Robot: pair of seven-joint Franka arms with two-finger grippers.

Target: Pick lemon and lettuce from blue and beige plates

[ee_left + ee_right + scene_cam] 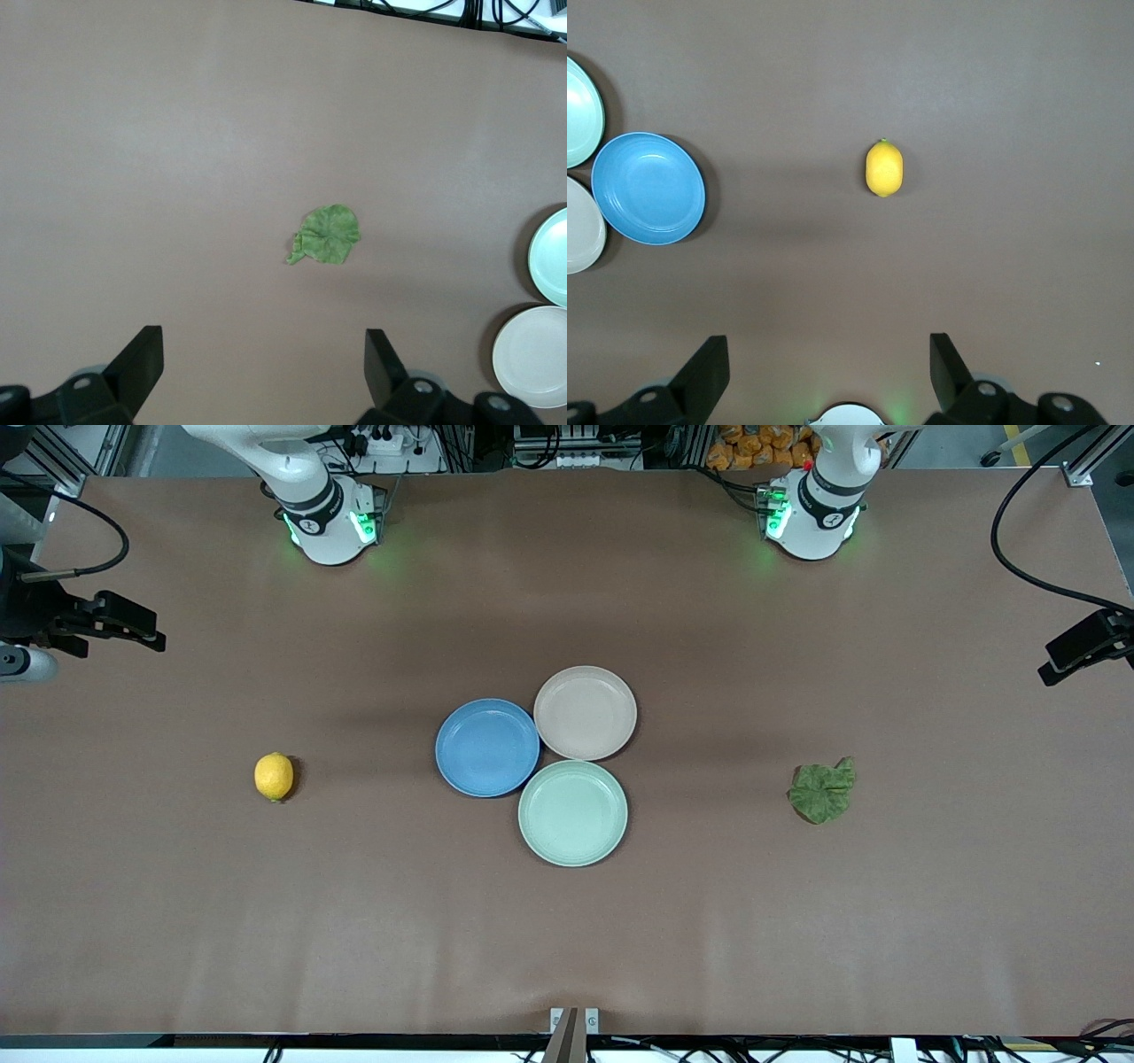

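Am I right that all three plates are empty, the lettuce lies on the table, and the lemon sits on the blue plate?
Not quite. The lemon lies on the bare table toward the right arm's end, apart from the empty blue plate, as the front view shows. The rest is right.

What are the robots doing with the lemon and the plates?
Nothing is being held yet. The lemon lies on the table toward the right arm's end, the lettuce toward the left arm's end. The blue plate, beige plate and green plate are bunched in the middle. The left gripper and right gripper wait open.
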